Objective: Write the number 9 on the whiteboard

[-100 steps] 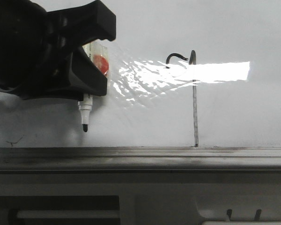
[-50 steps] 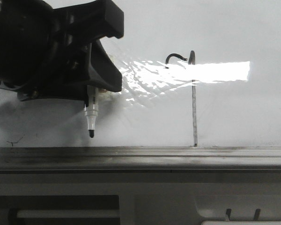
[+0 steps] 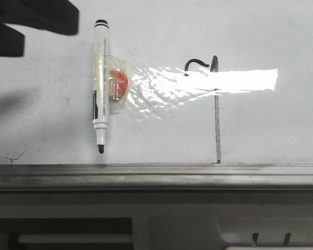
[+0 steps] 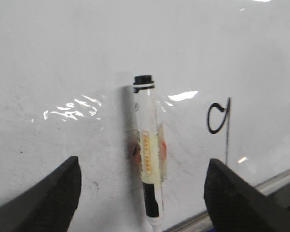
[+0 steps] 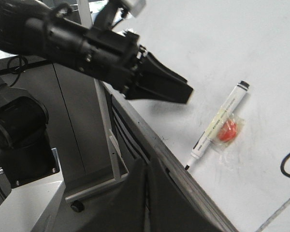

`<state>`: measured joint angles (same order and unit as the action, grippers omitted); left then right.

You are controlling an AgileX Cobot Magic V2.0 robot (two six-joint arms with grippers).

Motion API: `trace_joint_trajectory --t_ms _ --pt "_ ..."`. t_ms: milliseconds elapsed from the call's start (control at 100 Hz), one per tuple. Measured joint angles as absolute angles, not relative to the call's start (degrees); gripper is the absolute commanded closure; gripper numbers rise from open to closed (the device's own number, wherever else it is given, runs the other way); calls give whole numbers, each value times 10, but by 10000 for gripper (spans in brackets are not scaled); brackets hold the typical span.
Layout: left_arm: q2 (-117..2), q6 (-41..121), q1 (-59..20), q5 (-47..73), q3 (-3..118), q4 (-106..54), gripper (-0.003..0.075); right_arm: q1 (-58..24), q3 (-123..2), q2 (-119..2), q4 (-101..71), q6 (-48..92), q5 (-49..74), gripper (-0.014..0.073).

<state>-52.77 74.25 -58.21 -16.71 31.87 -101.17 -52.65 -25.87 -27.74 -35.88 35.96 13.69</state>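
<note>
The number 9 (image 3: 215, 99) is drawn in thin black marker on the whiteboard (image 3: 261, 31), a small hook joined to a long vertical stroke; it also shows in the left wrist view (image 4: 220, 118). A white marker (image 3: 100, 86) with a taped red patch lies free on the board, tip toward the grey rail (image 3: 156, 172). My left gripper (image 4: 142, 193) hangs open above the marker (image 4: 148, 150), fingers wide on either side, touching nothing. My right gripper (image 5: 147, 193) is shut and empty, off the board's edge, and looks across at the marker (image 5: 217, 123).
The left arm (image 5: 87, 43) reaches over the board's near corner. A tiny black scribble (image 3: 14, 156) sits by the rail at the left. A wrinkled shiny patch (image 3: 167, 88) glares mid-board. Beyond the rail are a grey frame and the robot's base (image 5: 24, 145).
My left gripper has let go of the marker and pulled up and left, out of most of the front view. The marker now rests alone on the board.
</note>
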Motion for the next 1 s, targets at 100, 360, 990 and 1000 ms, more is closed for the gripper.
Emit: trace_joint_trajectory --t_ms 100,360,990,1000 --pt "-448 761 -591 -168 286 -1012 350 -526 -220 -239 -353 360 133 658" --pt "-296 767 -592 -181 219 -1014 738 -526 -184 -203 -350 360 138 659" --pt "-268 769 -592 -182 199 -1013 739 -526 -181 -203 -349 360 139 659" --pt "-268 769 -592 -184 199 -1013 739 -526 -181 -203 -349 360 139 659"
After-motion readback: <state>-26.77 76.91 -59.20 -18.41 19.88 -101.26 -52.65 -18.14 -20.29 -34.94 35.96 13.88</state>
